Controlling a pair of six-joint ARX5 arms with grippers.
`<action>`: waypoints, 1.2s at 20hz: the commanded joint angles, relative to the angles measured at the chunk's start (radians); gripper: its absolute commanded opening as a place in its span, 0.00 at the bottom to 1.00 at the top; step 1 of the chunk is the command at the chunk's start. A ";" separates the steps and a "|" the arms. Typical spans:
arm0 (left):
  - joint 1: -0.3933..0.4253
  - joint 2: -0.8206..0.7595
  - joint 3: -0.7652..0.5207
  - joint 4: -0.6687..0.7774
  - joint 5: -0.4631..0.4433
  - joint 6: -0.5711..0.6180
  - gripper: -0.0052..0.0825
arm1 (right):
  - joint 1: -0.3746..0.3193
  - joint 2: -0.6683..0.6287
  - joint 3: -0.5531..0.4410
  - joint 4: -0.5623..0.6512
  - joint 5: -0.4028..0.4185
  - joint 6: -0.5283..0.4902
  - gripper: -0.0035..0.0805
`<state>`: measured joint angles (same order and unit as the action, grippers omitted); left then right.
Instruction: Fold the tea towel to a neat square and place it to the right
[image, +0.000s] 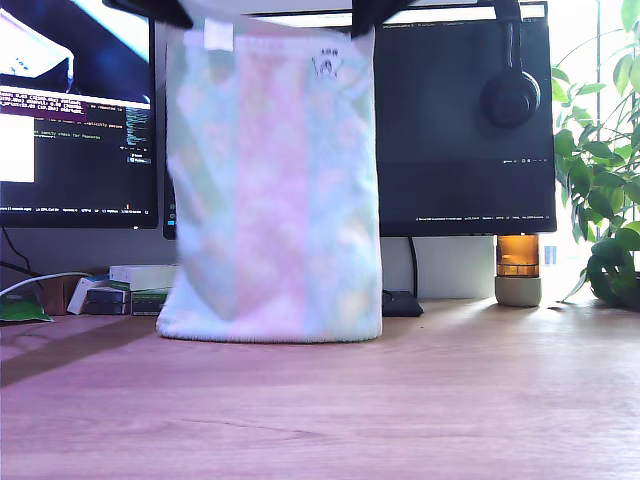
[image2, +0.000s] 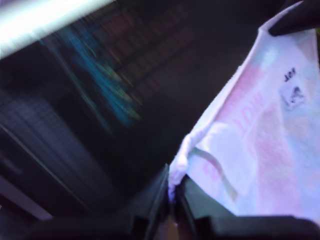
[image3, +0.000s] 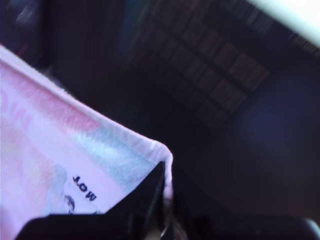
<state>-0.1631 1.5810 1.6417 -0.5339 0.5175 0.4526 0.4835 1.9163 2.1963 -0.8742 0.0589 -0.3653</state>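
tea towel (image: 272, 190) hanging upright in front of the monitors, bottom hem touching the bench (image: 400, 400) near its back edge | my first claw (image2: 172, 197) clenched on one top corner, my second claw (image3: 167, 200) clenched on the other | both arms mostly cut off up top, wrist backgrounds just dark blur
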 joint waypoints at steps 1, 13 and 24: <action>0.015 -0.023 0.000 -0.081 0.022 0.013 0.03 | -0.026 -0.017 0.013 -0.082 -0.008 0.014 0.03; 0.032 -0.087 -0.139 -0.120 0.051 0.020 0.03 | -0.013 -0.024 -0.041 -0.193 -0.111 0.081 0.03; 0.098 -0.412 -0.587 0.076 0.051 -0.043 0.03 | 0.053 -0.170 -0.395 0.027 -0.132 0.119 0.03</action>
<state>-0.0895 1.1908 1.0851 -0.4641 0.5770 0.4171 0.5571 1.8256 1.8744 -0.8776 -0.0982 -0.2550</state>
